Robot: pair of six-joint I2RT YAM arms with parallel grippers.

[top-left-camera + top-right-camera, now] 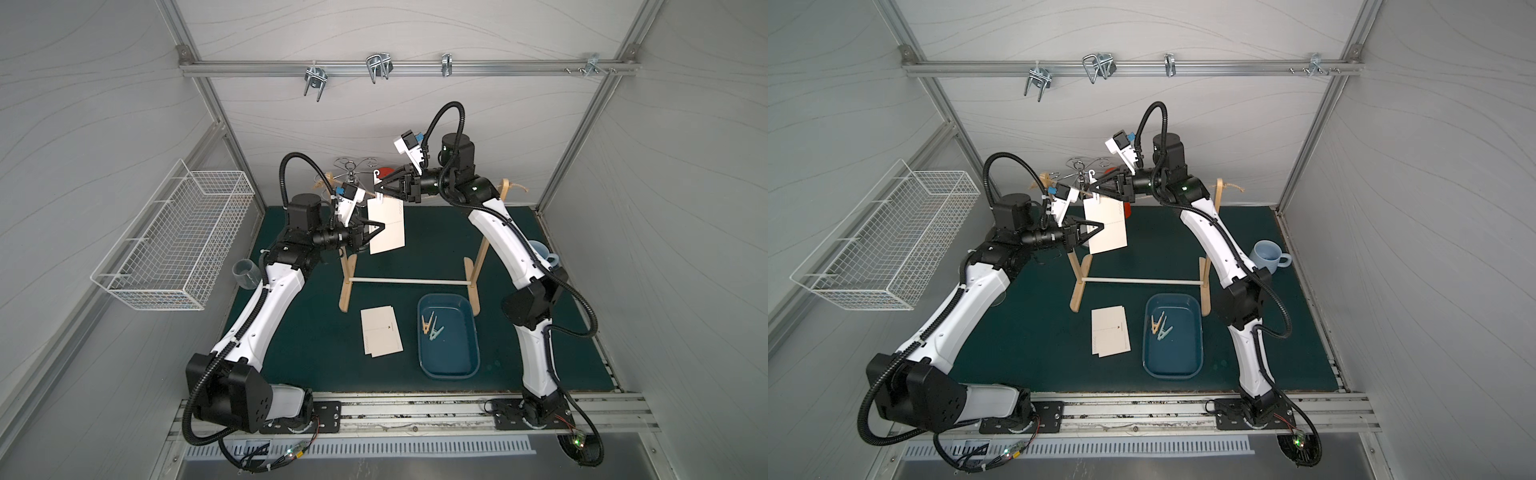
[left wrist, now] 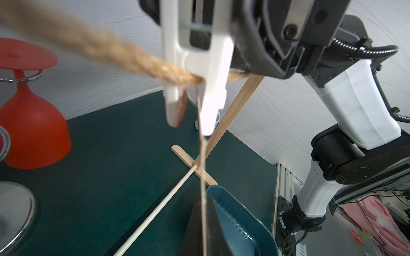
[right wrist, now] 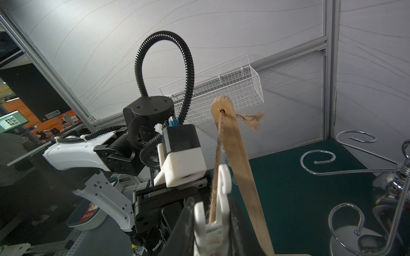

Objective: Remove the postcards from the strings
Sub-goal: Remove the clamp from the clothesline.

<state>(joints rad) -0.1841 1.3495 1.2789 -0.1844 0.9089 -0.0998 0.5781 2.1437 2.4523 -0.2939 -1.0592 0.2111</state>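
One white postcard [image 1: 392, 232] [image 1: 1111, 232] hangs below the tan string [image 2: 133, 59] at the rack's left end. My left gripper [image 1: 380, 227] [image 1: 1100, 227] is shut on the card's left edge. In the left wrist view the card [image 2: 202, 177] shows edge-on between the dark fingers [image 2: 216, 232]. My right gripper [image 1: 376, 188] [image 3: 211, 232] is shut on the white clothespeg [image 3: 221, 199] [image 2: 213, 88] that straddles the string [image 3: 218, 155]. The peg's lower tips stand apart at the card's top. Two more postcards [image 1: 381, 330] [image 1: 1110, 331] lie stacked on the green mat.
A blue tray [image 1: 446, 296] holding two pegs [image 1: 432, 326] sits right of the stack. The wooden rack's white dowel [image 1: 409, 281] crosses the mat. A red upturned goblet [image 2: 33, 133], a chrome wire stand [image 3: 377, 199], a blue mug [image 1: 1266, 255] and a wall basket [image 1: 174, 237] surround it.
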